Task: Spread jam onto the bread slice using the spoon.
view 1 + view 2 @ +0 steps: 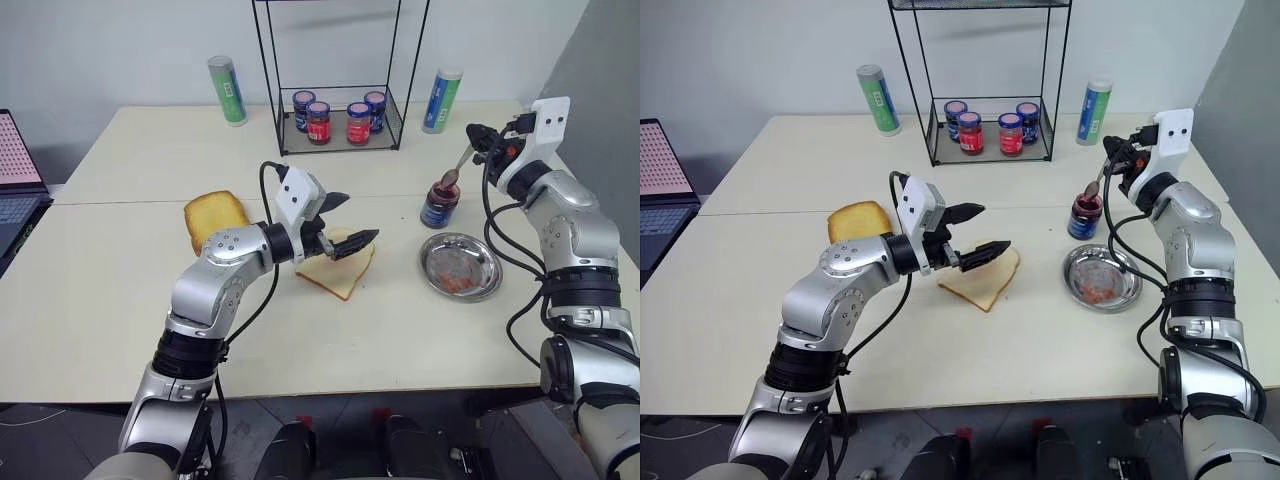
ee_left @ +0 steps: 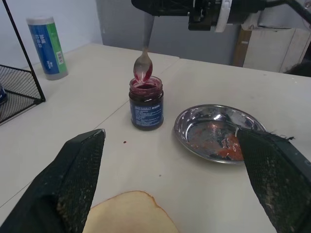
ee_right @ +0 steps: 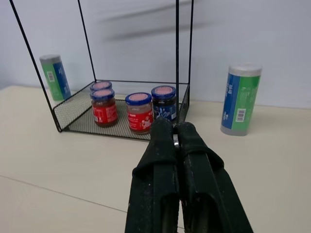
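The bread slice point(image 1: 341, 270) lies flat on the table at the centre. My left gripper point(image 1: 350, 221) is held well above the slice, open and empty, pointing toward the open jam jar point(image 1: 439, 204). My right gripper point(image 1: 479, 140) is raised at the far right and shut on the handle of the spoon point(image 1: 459, 166). The spoon slopes down, its bowl point(image 2: 143, 68) just over the jar's mouth and coated with dark red jam point(image 2: 141, 74). In the right wrist view the right gripper point(image 3: 173, 128) has its fingers pressed together.
A round steel dish point(image 1: 487, 262) smeared with red stands right of the bread. A thick golden toasted slice point(image 1: 214, 216) lies to the left. At the back, a black wire rack point(image 1: 340, 134) holds several lidded jars, with a cylindrical can point(image 1: 227, 90) on each side. A laptop point(image 1: 18, 180) sits far left.
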{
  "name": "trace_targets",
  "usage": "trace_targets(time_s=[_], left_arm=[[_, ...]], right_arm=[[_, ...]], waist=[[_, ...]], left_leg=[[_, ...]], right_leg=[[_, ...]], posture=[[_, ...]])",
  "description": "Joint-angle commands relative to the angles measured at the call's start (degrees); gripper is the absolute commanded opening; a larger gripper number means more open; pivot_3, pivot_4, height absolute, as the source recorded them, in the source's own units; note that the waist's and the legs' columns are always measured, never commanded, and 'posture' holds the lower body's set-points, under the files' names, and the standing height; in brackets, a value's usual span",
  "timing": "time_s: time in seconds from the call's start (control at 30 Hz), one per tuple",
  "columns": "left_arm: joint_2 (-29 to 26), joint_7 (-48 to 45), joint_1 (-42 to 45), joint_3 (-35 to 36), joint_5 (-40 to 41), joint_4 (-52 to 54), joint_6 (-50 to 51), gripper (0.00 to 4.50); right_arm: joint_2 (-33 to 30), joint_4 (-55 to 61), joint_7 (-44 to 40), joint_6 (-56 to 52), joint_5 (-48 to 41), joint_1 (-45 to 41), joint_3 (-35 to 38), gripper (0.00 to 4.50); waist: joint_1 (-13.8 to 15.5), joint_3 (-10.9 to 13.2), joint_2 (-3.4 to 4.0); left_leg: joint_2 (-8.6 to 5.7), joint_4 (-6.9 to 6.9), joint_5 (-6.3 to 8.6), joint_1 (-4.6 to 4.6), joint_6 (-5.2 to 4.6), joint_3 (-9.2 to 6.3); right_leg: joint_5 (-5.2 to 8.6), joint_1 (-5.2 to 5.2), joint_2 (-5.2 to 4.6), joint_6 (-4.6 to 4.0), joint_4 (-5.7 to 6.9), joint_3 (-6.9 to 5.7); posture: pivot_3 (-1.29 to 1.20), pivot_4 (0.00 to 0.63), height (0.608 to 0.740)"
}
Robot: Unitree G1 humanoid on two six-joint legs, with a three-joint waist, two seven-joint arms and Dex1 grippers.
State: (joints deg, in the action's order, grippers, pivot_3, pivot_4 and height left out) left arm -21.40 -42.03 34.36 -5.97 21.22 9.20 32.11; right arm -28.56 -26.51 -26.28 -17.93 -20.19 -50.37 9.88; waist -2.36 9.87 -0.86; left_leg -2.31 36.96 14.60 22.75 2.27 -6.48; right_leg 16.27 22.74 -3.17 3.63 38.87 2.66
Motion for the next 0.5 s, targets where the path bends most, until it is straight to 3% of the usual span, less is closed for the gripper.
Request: trace_targets(time_s=[0.03,0.5], left_arm=[[-0.6,0.2,0.2,0.6,0.4,3.1,-0.2,4.5],[-0.9,0.6,0.0,0.6,0.4,3.4,0.3,4.5]], right_arm=[[0.1,-0.5,-0.8,2.5,1.5,-0.1,0.3,0.08],[3.2,-1.0,0.4,-0.7,-0.7,-0.1,3.1,0.08]], waist=[[0.0,0.0,0.0],[0.0,0.0,0.0]], left_leg=[[0.0,0.0,0.0,0.0,0.0,0.01],[0.0,0.0,-0.01,0.01,0.02,0.0]], right_leg=[[0.0,0.0,0.0,0.0,0.0,0.0],[0.0,0.03,0.0,0.0,0.02,0.0]], posture=[[0.0,0.15,0.74],[0.0,0.15,0.74]])
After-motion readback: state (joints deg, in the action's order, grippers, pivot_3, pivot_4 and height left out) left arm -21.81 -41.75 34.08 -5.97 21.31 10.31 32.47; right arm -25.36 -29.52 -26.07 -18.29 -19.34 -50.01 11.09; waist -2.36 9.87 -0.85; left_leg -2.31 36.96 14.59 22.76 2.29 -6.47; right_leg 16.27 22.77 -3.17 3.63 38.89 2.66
